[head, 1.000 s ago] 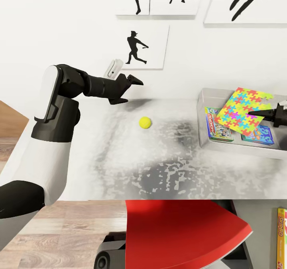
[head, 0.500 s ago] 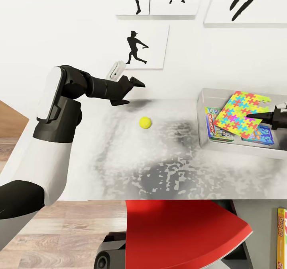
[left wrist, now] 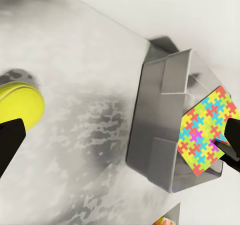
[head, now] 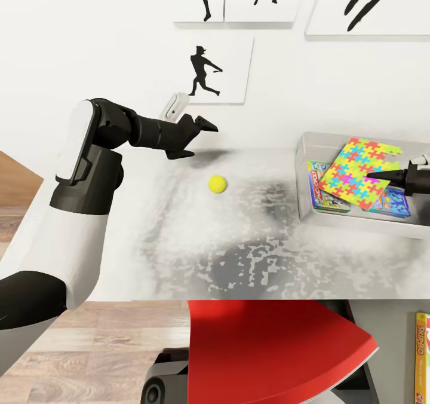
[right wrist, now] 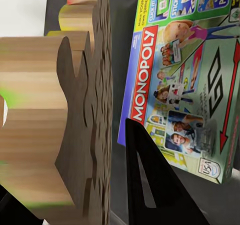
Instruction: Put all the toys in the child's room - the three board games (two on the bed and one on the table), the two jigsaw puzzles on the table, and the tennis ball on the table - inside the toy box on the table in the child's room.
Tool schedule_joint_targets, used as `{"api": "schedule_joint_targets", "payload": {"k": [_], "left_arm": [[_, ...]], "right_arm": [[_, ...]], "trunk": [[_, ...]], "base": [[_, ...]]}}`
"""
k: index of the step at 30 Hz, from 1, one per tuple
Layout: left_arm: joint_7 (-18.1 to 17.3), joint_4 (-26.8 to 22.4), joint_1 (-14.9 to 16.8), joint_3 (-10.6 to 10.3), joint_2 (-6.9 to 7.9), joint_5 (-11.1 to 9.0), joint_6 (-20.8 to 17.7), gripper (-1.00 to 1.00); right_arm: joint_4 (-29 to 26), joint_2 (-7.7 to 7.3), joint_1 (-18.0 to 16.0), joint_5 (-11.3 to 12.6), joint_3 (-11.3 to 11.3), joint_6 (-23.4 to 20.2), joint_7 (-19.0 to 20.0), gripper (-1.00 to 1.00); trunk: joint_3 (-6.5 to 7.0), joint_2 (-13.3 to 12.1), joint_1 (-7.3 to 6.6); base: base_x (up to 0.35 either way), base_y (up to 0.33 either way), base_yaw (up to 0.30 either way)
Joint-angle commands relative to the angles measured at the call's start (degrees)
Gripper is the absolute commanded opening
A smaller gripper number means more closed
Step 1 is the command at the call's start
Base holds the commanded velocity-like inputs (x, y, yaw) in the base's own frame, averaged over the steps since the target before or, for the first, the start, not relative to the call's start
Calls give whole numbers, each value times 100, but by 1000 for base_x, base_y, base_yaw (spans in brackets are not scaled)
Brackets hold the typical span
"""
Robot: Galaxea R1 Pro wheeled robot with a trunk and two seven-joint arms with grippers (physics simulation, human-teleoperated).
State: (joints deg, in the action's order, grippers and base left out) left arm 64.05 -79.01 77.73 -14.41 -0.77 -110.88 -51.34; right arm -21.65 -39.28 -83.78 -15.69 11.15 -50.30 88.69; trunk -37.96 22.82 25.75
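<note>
The left gripper (head: pixel 192 135) has barely moved, jaws spread and empty above the table (head: pixel 179 242), behind the tennis ball (head: pixel 217 183). Further right, the right gripper (head: pixel 382 175) has carried its clamped jigsaw puzzle (head: pixel 357 168) slightly deeper over the toy box (head: pixel 304 153), above the Monopoly box (head: pixel 319 196); release looks close.

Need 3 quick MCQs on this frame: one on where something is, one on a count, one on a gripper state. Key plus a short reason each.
1. Where is the tennis ball?
A. in the toy box
B. on the bare table top
C. in the left gripper

2. How many game boxes lie inside the toy box?
A. none
B. two
C. four

3. What is the right gripper doing?
A. hanging open over the ball
B. shut on the Monopoly box
C. shut on a jigsaw puzzle

Key: 1 B, the ball rests on the table, apart from the left gripper. 2 B, the Monopoly box and a blue box. 3 C, its fingers pinch the jigsaw puzzle over the bin.
</note>
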Motion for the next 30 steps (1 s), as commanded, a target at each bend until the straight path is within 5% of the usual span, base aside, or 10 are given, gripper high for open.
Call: {"api": "schedule_joint_targets", "payload": {"k": [1, 30], "left_arm": [[59, -1, 6, 4, -2, -48, -16, 100], [62, -1, 6, 0, 3, -44, -16, 100]], "right_arm": [[2, 4, -4, -59, 36, -60, 44, -100], [12, -24, 19, -46, 38, -51, 43, -100]], "trunk": [[-9, 10, 3], [-115, 10, 3]], "base": [[0, 0, 0], [0, 0, 0]]}}
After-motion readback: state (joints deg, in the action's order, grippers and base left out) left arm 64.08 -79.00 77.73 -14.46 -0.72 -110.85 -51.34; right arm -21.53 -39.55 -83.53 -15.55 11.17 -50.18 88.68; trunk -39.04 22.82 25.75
